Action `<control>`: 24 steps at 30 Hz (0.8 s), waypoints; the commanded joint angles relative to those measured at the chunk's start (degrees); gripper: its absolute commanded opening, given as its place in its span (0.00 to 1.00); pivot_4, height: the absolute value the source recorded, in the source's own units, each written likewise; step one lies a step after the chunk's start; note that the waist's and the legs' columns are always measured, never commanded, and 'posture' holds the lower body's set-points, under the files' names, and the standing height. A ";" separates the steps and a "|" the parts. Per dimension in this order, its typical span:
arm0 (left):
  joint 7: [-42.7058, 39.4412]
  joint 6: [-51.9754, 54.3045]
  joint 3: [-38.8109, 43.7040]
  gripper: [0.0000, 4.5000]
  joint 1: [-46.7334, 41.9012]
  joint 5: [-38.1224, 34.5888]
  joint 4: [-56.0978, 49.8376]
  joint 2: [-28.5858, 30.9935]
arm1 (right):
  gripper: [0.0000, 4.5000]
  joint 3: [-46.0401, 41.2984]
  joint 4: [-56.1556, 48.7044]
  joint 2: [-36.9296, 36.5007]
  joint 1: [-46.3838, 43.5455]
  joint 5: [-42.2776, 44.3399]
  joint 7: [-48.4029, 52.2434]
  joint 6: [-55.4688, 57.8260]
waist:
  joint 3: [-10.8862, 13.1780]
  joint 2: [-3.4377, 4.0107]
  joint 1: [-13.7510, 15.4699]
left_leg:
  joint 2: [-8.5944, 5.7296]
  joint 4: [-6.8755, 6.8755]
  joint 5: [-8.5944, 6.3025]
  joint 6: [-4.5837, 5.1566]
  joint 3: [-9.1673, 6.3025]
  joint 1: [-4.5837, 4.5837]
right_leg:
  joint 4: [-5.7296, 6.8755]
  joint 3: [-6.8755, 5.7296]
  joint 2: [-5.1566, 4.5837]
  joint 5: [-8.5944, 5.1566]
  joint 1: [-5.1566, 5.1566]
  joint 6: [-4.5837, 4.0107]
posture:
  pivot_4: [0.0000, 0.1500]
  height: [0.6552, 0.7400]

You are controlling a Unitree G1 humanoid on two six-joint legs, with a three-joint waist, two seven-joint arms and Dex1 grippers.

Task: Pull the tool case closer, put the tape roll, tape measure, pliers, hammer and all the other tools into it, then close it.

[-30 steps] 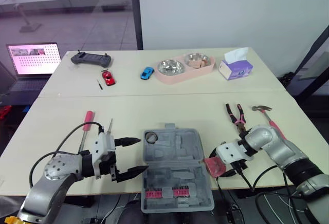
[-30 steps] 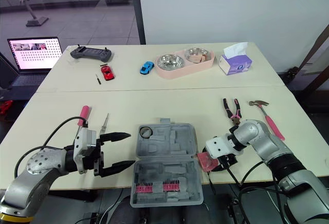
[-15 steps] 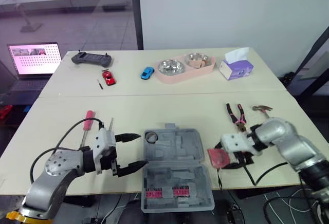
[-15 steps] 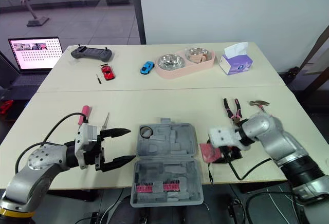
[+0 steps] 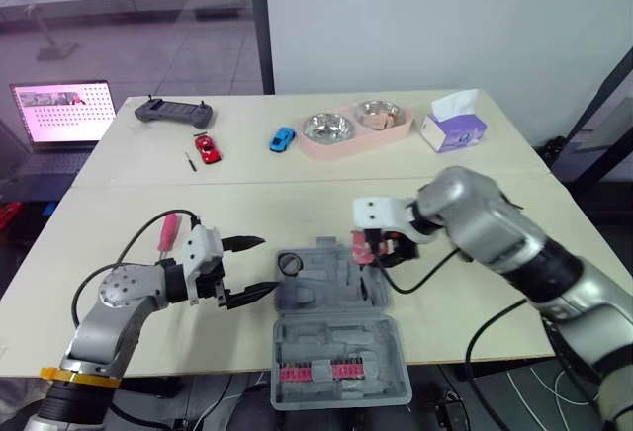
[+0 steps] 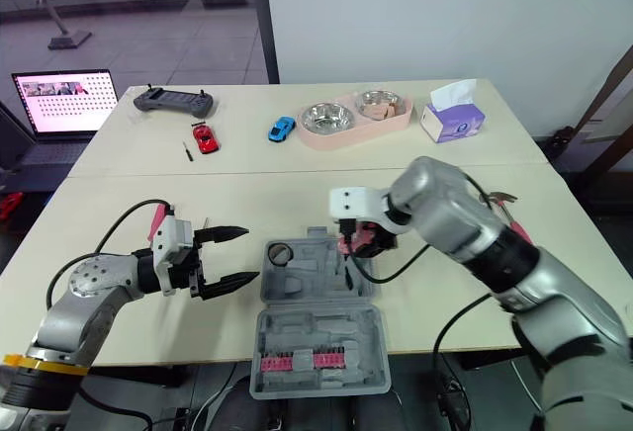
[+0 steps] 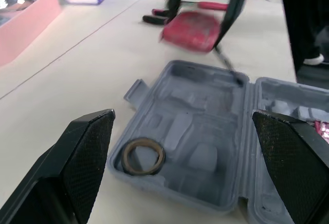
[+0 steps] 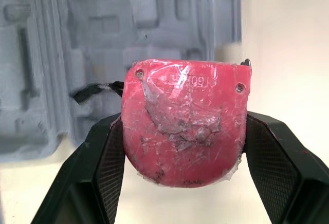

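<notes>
Pinched edge-to-edge in the right gripper (image 5: pixel 376 245) over the tool case's (image 5: pixel 341 344) 1 o'clock corner, the red tape measure (image 8: pixel 186 126) looks dense, rigid, slick; the left gripper (image 5: pixel 267 265) hangs spread.

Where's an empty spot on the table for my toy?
The biggest bare patch is the middle strip, between the red toy car and pink bowl tray behind and the tool case in front. Crowded round the case: left gripper beside it, right gripper holding the tape measure at its far edge.

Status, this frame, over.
Right gripper shut on tape measure at edge of open tool case. Left gripper open beside it. Tape roll already in. Nothing blocking.
</notes>
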 commanded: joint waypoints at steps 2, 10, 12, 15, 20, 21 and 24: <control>-0.96 -2.32 0.17 1.00 0.27 0.39 0.00 0.04 | 0.63 1.85 3.80 0.47 -1.45 -3.47 1.67 -4.40 | 0.00 0.00 0.02 | -0.01 0.00 0.00 0.00 0.02 0.00 | -0.01 0.00 -0.01 0.00 0.01 0.01 | 1.00 1.00; 0.19 -4.33 1.02 1.00 3.30 0.41 -0.65 -0.46 | 0.63 3.29 9.44 4.38 -0.43 -7.65 -0.05 -6.52 | 0.00 0.00 -0.89 | 0.02 -0.01 0.01 -0.02 0.01 0.03 | 0.04 0.00 0.02 0.05 -0.01 0.09 | 1.00 1.00; 0.61 -4.55 0.96 1.00 3.59 0.56 -0.71 -0.63 | 0.63 3.44 10.02 4.91 0.32 -8.33 -0.11 -6.70 | 0.00 0.00 -1.18 | 0.03 -0.01 0.01 -0.02 -0.01 0.03 | 0.08 -0.01 0.03 0.05 -0.01 0.09 | 1.00 1.00; 0.95 -4.79 0.90 1.00 3.64 0.50 -0.72 -0.67 | 0.63 3.44 9.83 4.84 1.28 -9.20 0.49 -7.12 | 0.00 0.00 -1.11 | 0.02 -0.01 0.02 -0.03 -0.02 0.03 | 0.10 -0.01 0.02 0.05 0.00 0.10 | 1.00 1.00; 1.08 -5.19 1.22 1.00 4.08 0.37 -0.68 -0.55 | 0.63 3.16 8.68 5.93 2.12 -9.64 1.48 -6.16 | 0.00 0.00 -1.28 | 0.02 -0.01 0.02 -0.03 -0.01 0.04 | 0.09 -0.01 0.01 0.06 0.00 0.11 | 1.00 1.00; 1.08 -5.27 1.26 1.00 4.16 0.35 -0.65 -0.51 | 0.63 3.19 8.73 6.27 2.22 -9.80 1.34 -6.01 | 0.00 0.00 -1.28 | 0.02 -0.01 0.02 -0.03 -0.02 0.04 | 0.09 -0.01 0.01 0.06 0.00 0.11 | 1.00 1.00; 0.95 -5.57 1.33 1.00 4.54 0.39 -0.46 -0.22 | 0.63 3.17 9.39 7.57 2.42 -10.18 0.56 -5.80 | 0.00 0.00 -1.30 | 0.02 -0.01 0.02 -0.03 -0.02 0.04 | 0.10 -0.02 0.01 0.06 0.00 0.11 | 1.00 1.00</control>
